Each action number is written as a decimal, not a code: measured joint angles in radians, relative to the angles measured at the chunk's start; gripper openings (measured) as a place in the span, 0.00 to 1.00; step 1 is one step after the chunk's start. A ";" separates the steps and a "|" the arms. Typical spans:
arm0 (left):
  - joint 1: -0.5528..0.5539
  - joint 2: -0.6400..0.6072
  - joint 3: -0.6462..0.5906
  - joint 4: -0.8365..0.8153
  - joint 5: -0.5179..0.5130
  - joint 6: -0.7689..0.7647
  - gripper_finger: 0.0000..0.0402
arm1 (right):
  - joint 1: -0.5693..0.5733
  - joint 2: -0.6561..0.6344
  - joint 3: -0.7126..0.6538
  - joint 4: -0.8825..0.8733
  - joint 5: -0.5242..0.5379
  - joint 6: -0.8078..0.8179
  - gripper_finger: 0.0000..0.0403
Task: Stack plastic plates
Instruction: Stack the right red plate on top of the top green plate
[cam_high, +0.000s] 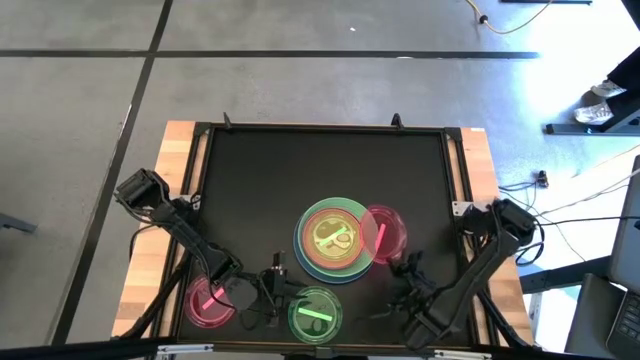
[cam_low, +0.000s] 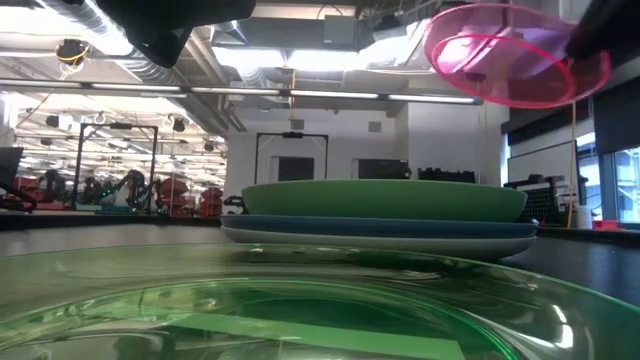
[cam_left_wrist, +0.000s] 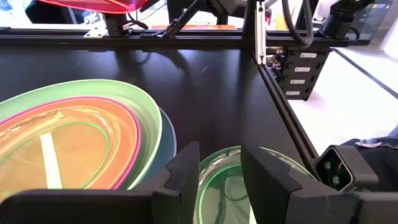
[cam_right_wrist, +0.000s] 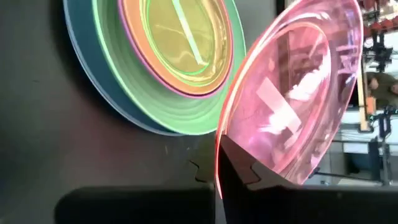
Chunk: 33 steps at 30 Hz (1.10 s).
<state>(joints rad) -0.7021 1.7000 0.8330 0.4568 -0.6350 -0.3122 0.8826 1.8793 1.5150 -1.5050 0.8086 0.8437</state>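
A stack of large plates (cam_high: 330, 240) stands mid-table, with white, blue and green below, purple and orange above, and a small see-through green dish on top. My right gripper (cam_high: 398, 265) is shut on a see-through pink dish (cam_high: 384, 232), which is lifted beside the stack's right edge and shows high in the low view (cam_low: 515, 55). My left gripper (cam_left_wrist: 219, 162) is open. Its fingers straddle the rim of a second green dish (cam_high: 315, 315), which lies flat near the near edge. Another pink dish (cam_high: 208, 300) lies under the left arm. My right gripper pinches the pink dish by its rim (cam_right_wrist: 219, 149), with one finger (cam_right_wrist: 239, 180) on the hollow side and the other hidden behind the dish. The dish is lifted clear and tilted steeply, higher than the stack. My left gripper: I cannot tell whether its fingers touch the green dish's rim (cam_left_wrist: 224, 155).
The black mat's far third (cam_high: 320, 165) is bare. A raised frame (cam_high: 455, 175) borders the mat, with wooden table edges outside it. The left arm crosses over the pink dish at the near left.
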 joint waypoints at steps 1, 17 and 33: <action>0.000 0.000 0.000 0.000 0.000 0.000 0.28 | -0.011 0.000 0.000 0.012 0.000 -0.029 0.00; 0.000 0.000 0.000 -0.003 0.000 0.001 0.28 | -0.236 -0.001 -0.091 0.500 -0.175 -0.654 0.00; 0.000 0.000 0.000 -0.008 0.000 0.001 0.28 | -0.372 -0.001 -0.157 0.737 -0.393 -0.791 0.00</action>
<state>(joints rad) -0.7025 1.7000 0.8330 0.4485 -0.6346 -0.3111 0.5105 1.8782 1.3582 -0.7680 0.4157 0.0531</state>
